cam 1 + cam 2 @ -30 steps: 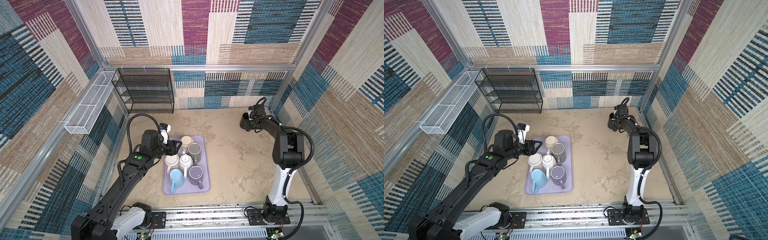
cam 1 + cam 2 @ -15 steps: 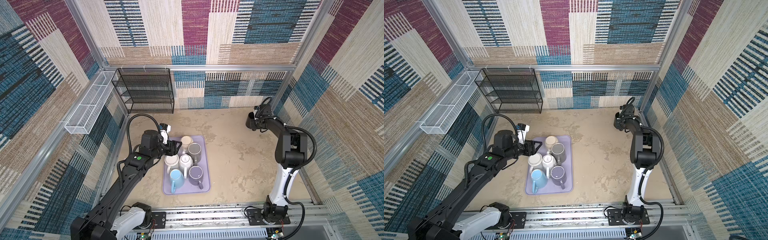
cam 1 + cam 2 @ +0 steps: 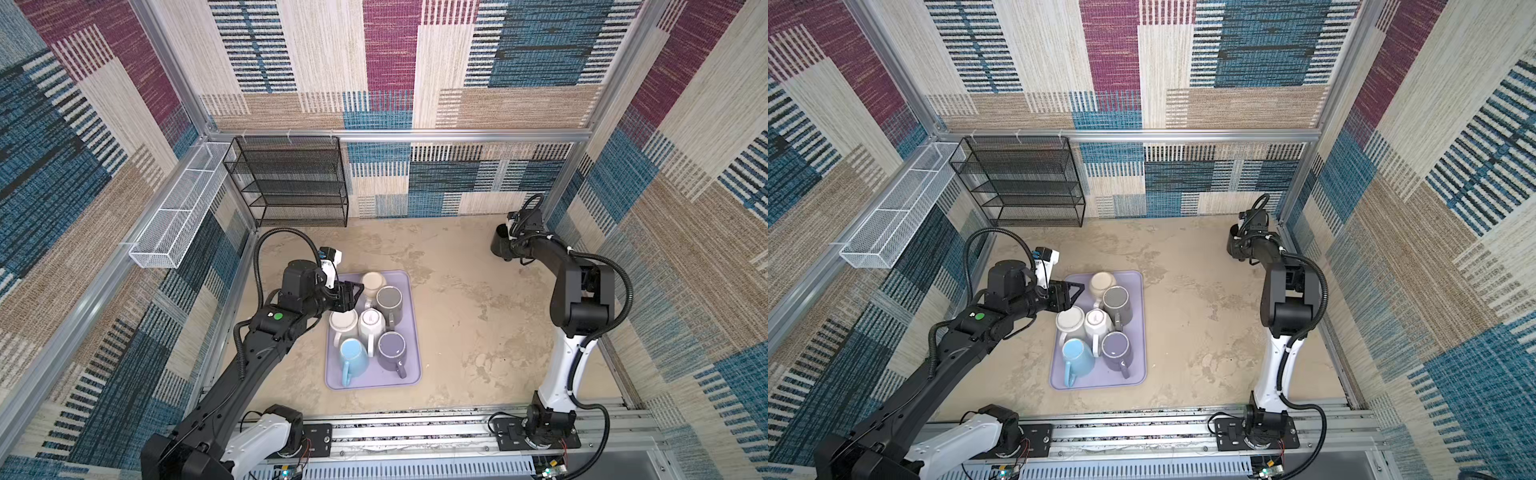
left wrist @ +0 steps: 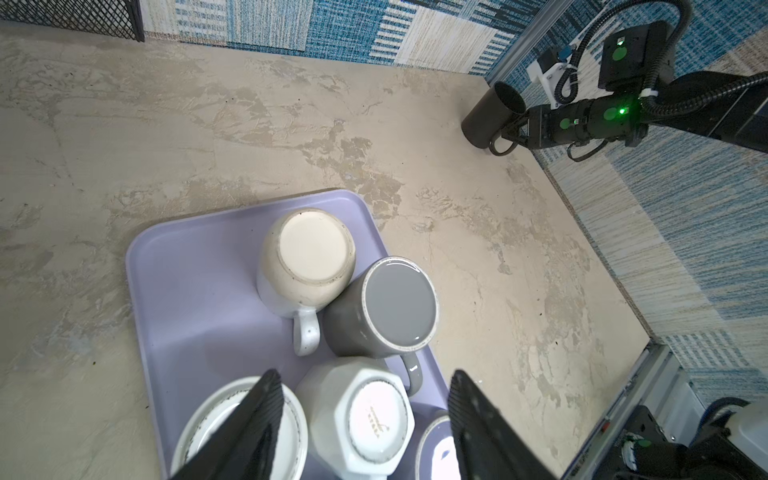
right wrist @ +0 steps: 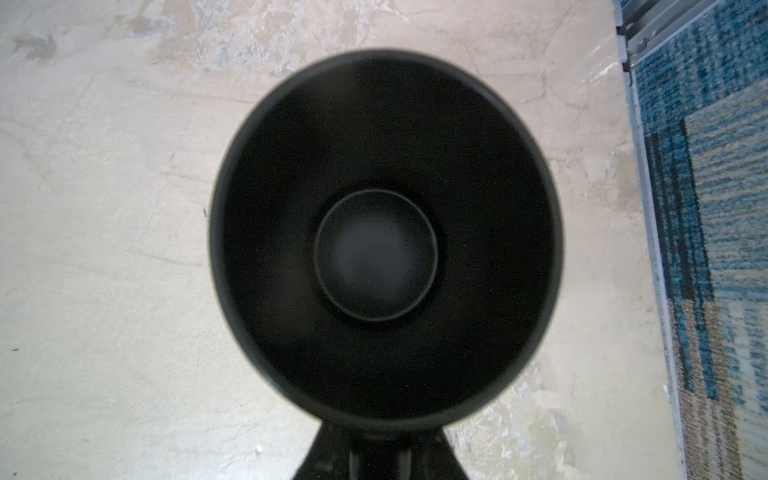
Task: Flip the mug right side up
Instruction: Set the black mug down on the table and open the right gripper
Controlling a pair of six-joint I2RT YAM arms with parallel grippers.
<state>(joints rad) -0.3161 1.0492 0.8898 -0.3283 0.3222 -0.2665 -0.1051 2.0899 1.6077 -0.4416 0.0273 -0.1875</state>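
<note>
Where beige floor meets patchwork wall — right end effector grips mug; left end effector spread, empty.

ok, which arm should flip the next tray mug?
Left. The left gripper hangs open over the purple tray's upside-down mugs; the right gripper is shut on the black mug in the far corner.

A tray is set on the table left of centre, and six mugs are crowded on it in pairs from front to back. A lone mug is placed near the far right corner, well apart from the tray. A wire shelf rack is set against the back wall at the left, with a wire basket hung on the left wall beside it.
</note>
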